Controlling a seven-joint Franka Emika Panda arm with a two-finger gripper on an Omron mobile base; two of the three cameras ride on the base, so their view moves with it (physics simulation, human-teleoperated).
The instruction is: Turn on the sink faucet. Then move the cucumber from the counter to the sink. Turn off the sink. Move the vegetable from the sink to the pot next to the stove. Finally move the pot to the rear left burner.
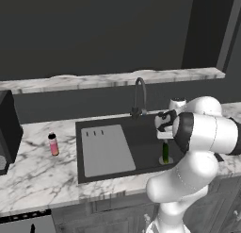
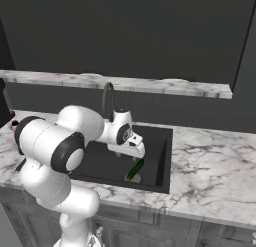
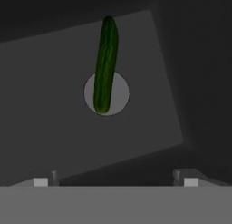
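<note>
We are seeing the marble countertop (image 1: 42,175) spreading across the lower half of the left base view, with the black sink (image 1: 141,137) sitting in its middle and a grey drainboard (image 1: 106,149) filling the sink's left part. The dark faucet (image 1: 140,95) is arching up behind it. The cucumber (image 3: 105,64) is lying in the sink, one end over the round drain (image 3: 120,94), at centre of the hand view. Our claw (image 2: 136,150) is hanging released above it, grasping nothing. A pink bottle (image 1: 53,144) is standing at left.
</note>
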